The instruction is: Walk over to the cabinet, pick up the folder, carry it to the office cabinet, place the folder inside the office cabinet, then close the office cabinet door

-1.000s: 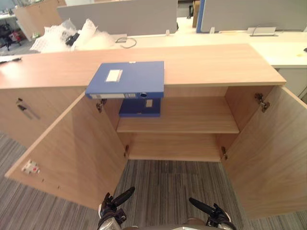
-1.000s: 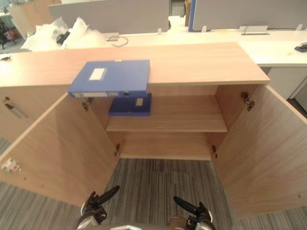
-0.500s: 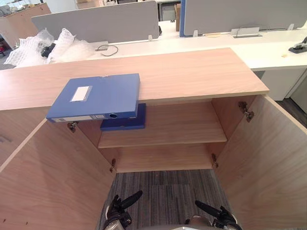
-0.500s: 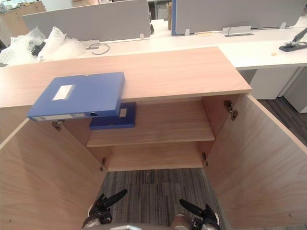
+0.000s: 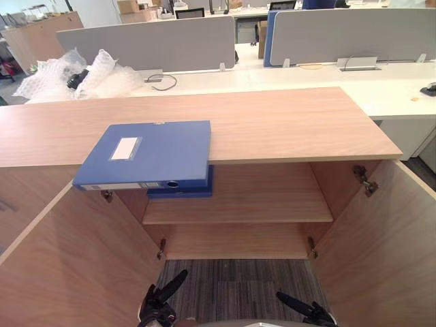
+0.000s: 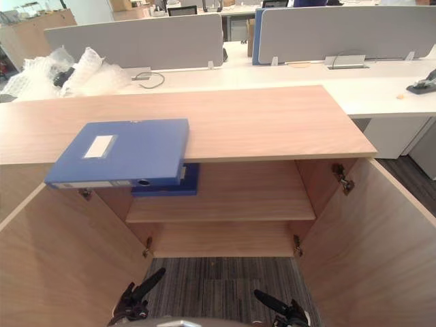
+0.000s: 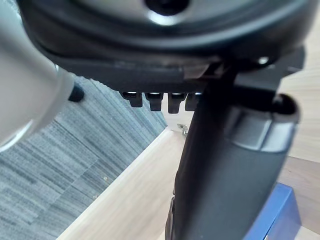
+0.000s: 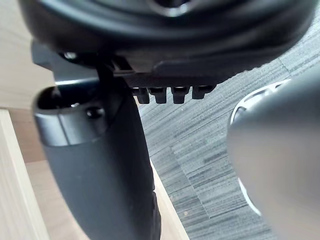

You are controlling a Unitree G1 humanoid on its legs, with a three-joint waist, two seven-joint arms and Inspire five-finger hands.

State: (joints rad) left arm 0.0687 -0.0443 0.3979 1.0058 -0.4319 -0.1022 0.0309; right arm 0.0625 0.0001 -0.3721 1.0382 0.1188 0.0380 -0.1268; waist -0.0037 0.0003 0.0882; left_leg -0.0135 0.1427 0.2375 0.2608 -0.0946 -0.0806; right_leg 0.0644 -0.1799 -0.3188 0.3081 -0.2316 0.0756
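1. Dark left hand [image 5: 157, 310] and right hand [image 5: 308, 313] hang low in front of me, fingers straight, holding nothing.
2. I step in between the open left door [image 5: 68, 266] and right door [image 5: 385, 245] without brushing either.
3. Blue folder [image 5: 146, 155] lies flat on the cabinet top [image 5: 293, 122], near edge overhanging. I judge that overhang the best grip, with one hand on each side.
4. I leave the second folder [image 5: 182, 192] on the upper shelf [image 5: 266, 201] alone.

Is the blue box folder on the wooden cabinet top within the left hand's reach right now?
Probably yes: the left hand hangs low, but nothing blocks the overhanging blue box folder.
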